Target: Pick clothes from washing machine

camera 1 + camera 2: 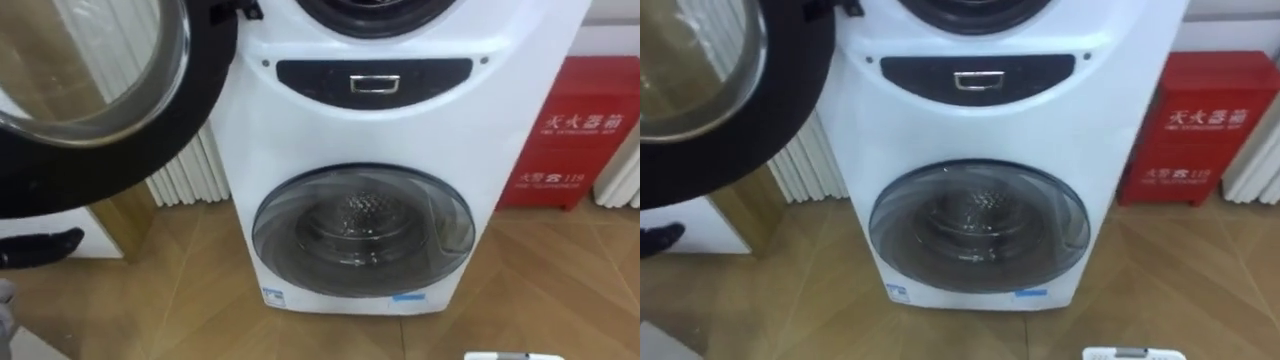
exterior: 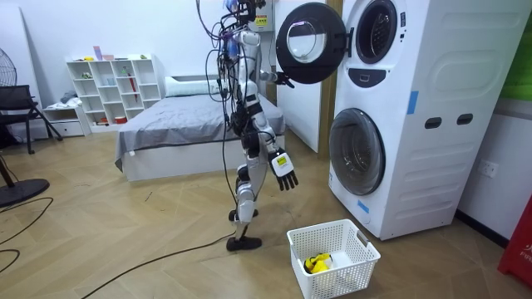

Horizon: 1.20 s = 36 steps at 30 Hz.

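Observation:
I stand in front of a white stacked washing machine (image 1: 420, 120). The round door (image 1: 100, 90) of its upper drum (image 2: 378, 29) is swung open to my left. My left hand (image 1: 40, 248) reaches out under that door's dark rim with its fingers straight, and holds nothing; in the room view the left hand (image 2: 284, 80) is at the door's lower edge. My right hand (image 2: 284, 170) hangs by my side, fingers relaxed and empty. The lower drum's door (image 1: 362, 230) is closed. I see no clothes in the upper opening.
A white laundry basket (image 2: 359, 249) with a yellow item (image 2: 317, 263) in it stands on the wooden floor by my feet; its rim (image 1: 510, 355) shows at the bottom right. A red cabinet (image 1: 575, 130) stands right of the machine, a white radiator (image 1: 190, 175) to its left.

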Available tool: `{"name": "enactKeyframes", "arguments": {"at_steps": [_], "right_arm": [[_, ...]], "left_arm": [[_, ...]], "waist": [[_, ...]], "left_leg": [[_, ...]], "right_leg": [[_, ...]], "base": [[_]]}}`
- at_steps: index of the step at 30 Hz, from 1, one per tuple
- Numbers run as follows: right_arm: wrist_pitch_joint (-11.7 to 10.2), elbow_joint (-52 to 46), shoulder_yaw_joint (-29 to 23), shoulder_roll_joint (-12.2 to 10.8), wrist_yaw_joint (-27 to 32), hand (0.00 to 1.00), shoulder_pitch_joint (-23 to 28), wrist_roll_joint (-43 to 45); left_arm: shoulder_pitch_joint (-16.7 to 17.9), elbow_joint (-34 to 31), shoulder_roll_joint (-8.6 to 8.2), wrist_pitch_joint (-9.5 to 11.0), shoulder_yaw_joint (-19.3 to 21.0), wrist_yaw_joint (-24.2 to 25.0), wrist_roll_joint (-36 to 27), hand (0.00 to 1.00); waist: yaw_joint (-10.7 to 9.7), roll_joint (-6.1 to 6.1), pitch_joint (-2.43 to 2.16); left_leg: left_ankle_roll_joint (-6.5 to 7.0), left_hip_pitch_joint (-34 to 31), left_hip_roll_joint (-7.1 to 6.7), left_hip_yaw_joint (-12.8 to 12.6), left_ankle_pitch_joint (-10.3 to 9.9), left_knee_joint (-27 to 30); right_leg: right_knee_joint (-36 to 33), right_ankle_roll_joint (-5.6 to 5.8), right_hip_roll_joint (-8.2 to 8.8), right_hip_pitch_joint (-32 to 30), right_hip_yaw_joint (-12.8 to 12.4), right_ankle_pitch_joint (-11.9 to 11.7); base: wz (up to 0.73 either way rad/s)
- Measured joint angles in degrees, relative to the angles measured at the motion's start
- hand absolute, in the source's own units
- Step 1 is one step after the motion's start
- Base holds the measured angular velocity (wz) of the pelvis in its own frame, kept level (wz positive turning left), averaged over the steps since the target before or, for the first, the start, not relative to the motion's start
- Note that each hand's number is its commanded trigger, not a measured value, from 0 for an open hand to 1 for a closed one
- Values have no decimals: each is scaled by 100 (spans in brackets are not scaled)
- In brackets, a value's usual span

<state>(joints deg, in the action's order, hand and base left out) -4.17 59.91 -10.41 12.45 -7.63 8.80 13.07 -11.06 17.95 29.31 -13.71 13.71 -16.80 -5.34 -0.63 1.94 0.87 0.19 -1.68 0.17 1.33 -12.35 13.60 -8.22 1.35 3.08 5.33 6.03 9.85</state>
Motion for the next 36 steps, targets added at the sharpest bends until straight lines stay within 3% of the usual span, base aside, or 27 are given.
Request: {"name": "enactKeyframes", "arguments": {"at_steps": [4, 9, 10, 13, 15, 19, 21, 25, 28, 31, 33, 35, 36], "right_arm": [[0, 13, -51, -9, -125, 0, -39, 72], [34, 123, -76, -17, -130, 0, -76, -63], [47, 123, -76, -18, -130, 0, -80, -60], [52, 247, -78, -26, -129, 0, -202, 4], [52, 279, 15, -41, -107, 0, -262, -94], [59, 365, 274, -4, -43, 0, -274, -208], [46, 494, 471, -12, -39, 0, -380, -218], [48, 535, 482, -9, 44, 0, -394, -286], [46, 635, 699, 2, 68, 0, -470, -478], [45, 448, 894, 4, 89, 0, -505, -481], [-29, 427, 1103, 16, 134, 0, -579, -475], [-116, 423, 1184, 52, 179, 0, -596, -475], [-132, 409, 1252, 72, 222, 0, -570, -486]], "left_arm": [[0, -319, -1, -243, -115, 121, 287, 0], [4, -1011, -19, -746, -769, 163, 441, 0], [4, -1089, -21, -769, -840, 191, 441, 0], [4, -1329, -85, -884, -948, 446, 622, 0], [8, -1540, -264, -968, -972, 505, 631, 0], [172, -2025, -586, -978, -1249, 509, 900, 0], [633, -2578, -680, -979, -1401, 552, 1264, 0], [967, -3172, -706, -982, -1769, 972, 1417, 0], [1225, -3589, -728, -982, -2145, 1332, 1848, 0], [1236, -3860, -724, -937, -2571, 1917, 2383, 0], [1184, -3895, -740, -574, -2875, 2318, 2363, 0], [1072, -3891, -828, -483, -3007, 2536, 2348, 0], [1033, -3892, -871, -321, -3027, 2694, 2310, 0]], "waist": [[-10, -1, 24], [-49, 21, 66], [-47, 16, 68], [-1, 14, 77], [-11, -21, 61], [-9, -33, 56], [-8, -45, 49], [-45, -49, 50], [-51, -56, 51], [-78, -58, 50], [-220, -67, 42], [-336, -53, 31], [-404, -38, 20]], "left_leg": [[45, -104, -23, 76, 27, 7], [171, -151, -130, 19, 102, 2], [189, -169, -145, 7, 112, 1], [243, -200, -203, 11, 144, 1], [285, -262, -233, 13, 171, 3], [385, -345, -293, -297, 242, 1], [431, -345, -315, -441, 269, 1], [540, -390, -346, -702, 336, -13], [615, -391, -329, -920, 426, -70], [647, -444, -303, -1083, 463, -89], [685, -457, -289, -1271, 492, -86], [714, -460, -280, -1424, 497, -88], [690, -459, -276, -1441, 531, -87]], "right_leg": [[45, 3, 46, -18, 11, -32], [16, 25, 188, 50, 6, -45], [16, 27, 198, 48, -4, -46], [28, 63, 255, 48, -138, -64], [42, 115, 282, 44, -121, -97], [41, 149, 392, 30, -113, -86], [41, 186, 441, 24, -109, -104], [32, 201, 498, 21, -69, -113], [8, 304, 488, -64, -60, -192], [-16, 322, 496, -177, 67, -271], [-42, 333, 543, -262, 326, -275], [-47, 403, 588, -338, 349, -284], [-51, 448, 590, -364, 309, -310]], "base": [[23], [41], [37], [16], [20], [30], [-8], [13], [-14], [-31], [-44], [-49], [-44]]}}
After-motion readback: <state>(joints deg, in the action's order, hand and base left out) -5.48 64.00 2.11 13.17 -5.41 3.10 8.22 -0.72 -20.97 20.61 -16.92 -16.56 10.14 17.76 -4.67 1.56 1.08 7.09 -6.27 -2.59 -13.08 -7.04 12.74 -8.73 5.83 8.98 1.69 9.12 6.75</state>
